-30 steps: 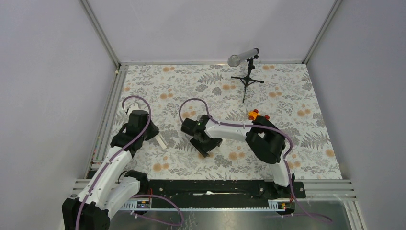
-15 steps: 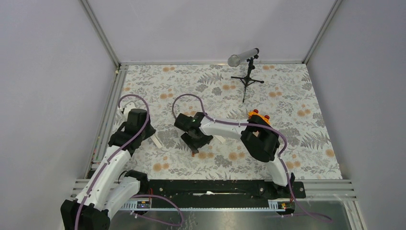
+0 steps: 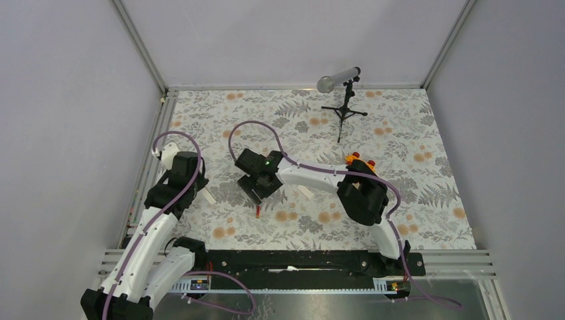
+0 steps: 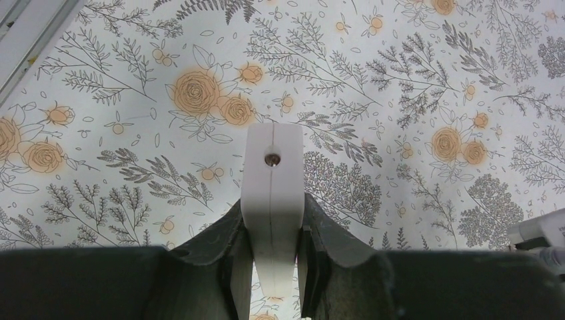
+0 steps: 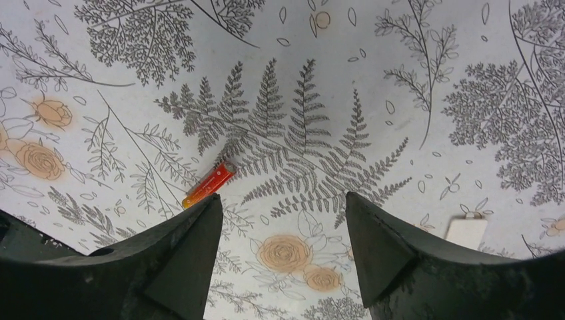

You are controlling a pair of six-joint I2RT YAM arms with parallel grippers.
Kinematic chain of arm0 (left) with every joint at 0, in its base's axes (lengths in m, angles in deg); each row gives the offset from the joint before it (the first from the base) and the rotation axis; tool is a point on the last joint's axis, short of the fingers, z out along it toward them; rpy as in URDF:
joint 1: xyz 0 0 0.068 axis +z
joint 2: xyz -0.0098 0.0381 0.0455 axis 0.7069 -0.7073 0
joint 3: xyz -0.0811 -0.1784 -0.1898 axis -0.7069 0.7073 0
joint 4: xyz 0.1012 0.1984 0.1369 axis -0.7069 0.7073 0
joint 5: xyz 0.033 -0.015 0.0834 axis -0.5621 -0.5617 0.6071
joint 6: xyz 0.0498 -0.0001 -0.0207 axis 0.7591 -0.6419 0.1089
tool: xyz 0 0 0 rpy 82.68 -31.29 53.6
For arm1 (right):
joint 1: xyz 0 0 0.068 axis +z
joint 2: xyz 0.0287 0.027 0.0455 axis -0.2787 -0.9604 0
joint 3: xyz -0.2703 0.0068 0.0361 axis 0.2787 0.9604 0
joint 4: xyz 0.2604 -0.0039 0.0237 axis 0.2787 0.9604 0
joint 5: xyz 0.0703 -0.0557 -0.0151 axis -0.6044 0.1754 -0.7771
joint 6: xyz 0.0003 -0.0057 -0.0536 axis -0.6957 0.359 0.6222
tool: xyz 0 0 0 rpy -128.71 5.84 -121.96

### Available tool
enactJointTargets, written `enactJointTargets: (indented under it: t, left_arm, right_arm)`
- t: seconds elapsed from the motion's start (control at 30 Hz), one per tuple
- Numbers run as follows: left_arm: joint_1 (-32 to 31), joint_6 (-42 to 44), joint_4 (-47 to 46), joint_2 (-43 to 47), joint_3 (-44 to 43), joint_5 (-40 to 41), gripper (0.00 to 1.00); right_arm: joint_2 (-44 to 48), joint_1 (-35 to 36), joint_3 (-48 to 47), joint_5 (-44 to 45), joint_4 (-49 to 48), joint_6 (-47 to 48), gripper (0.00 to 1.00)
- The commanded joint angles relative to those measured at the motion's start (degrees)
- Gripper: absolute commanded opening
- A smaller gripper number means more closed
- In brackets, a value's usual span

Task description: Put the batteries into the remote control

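Pincers first: the left pincer was pressed tight on the remote control, gripping the slim white bar by its sides with one end poking out past the tips. It looked lifted clear of the bench, over by the left edge. My guess is it was held up like that so the other arm could get at the battery slot.

The right pincer hung spread wide and empty, low over the floral print. The red battery lay loose just outside the gap on one side, not squarely between the tips, so I'd say it needed a sideways nudge before closing. Couldn't spot the blue one anywhere.

The small white cover piece sat apart from the battery, presumably parked out of the way. The orange toy car was further back by the right arm's elbow.
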Motion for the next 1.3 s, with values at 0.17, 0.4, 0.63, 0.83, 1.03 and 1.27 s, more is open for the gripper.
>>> enactJointTargets:
  t: [0.17,0.4,0.63,0.83,1.03,1.27]
  left_arm:
    - [0.4,-3.3,1.7,1.4,-2.5,5.4,0.00]
    - [0.4,-4.9,2.7,3.4,-1.7,7.3,0.00]
    - [0.4,-4.6,2.5,3.3,-1.4,6.1,0.00]
    - [0.4,-4.6,1.8,3.5,-0.6,5.0,0.00]
    - [0.4,-4.6,1.3,4.5,0.0,4.8,0.00]
    - [0.5,-4.4,1.2,5.5,0.7,4.7,0.00]
  right_arm:
    - [-5.9,1.9,-4.7,1.6,-2.4,0.6,0.75]
    - [-7.2,3.3,-4.0,3.6,-2.9,0.8,0.76]
    - [-7.0,3.6,-4.3,13.2,6.6,-2.7,0.67]
    - [3.6,3.5,4.5,9.6,0.4,3.8,0.67]
    - [14.7,3.5,18.9,-13.0,-4.6,25.8,0.70]
    - [16.9,5.0,25.2,-19.2,-4.7,33.4,0.69]
